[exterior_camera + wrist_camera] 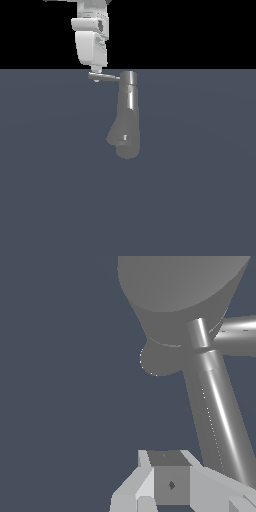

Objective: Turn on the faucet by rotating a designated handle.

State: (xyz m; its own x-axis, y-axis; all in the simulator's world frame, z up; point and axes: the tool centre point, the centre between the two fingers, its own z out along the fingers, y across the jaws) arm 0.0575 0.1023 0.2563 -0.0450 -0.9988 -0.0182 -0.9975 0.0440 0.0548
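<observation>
Faucet near the middle of the exterior view, on a flat slate floor: tall tapered column, short round cap on the upper end, bulged spout end below. Handle out sideways from the cap toward the exterior view's left, level, a thin grey rod. Gripper down from above on a white arm, tips right at the rod's free end, touching it or just beside it. Impossible to tell from the exterior view whether the fingers are spread, pressed together or pinching the rod, since the tips merge with the rod end there. In the wrist view, faucet large and close, handle a long shiny bar running beside the gripper, whose blocky white and grey fingers lie near the rod; no clear gap and no clear clamp visible, so finger state unknown here too. Approach seemingly finished, with contact at the far end of the rod, where a push gives the most leverage. No sign of water, no mark for an on position, so amount of turn already made not readable. Left to do, by judgement: sweep the rod end around the cap's axis, keeping contact so the tips do not slip off the end.
</observation>
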